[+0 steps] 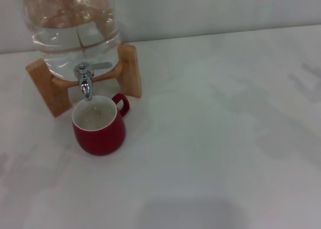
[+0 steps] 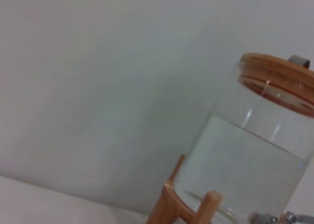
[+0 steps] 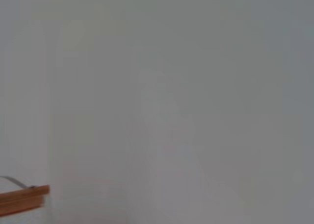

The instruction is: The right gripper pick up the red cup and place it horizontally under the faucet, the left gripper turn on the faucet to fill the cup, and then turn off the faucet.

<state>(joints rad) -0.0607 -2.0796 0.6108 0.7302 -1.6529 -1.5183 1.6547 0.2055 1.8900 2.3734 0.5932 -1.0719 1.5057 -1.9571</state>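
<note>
Cup (image 1: 99, 127) sits upright at left of the frame, directly under the faucet (image 1: 85, 78) spout. Neither gripper shows, so we cannot tell their state; we judge the lever should be turned gently.

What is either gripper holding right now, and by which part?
Nothing: no gripper shows in any view. The squat red cup stands free under the chrome faucet.

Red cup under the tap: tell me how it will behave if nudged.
The red cup looks squat and wide-based, so it should slide rather than tip. It appears glazed, so probably slippery and breakable. Any water inside could slosh; the fill level is unclear.
</note>
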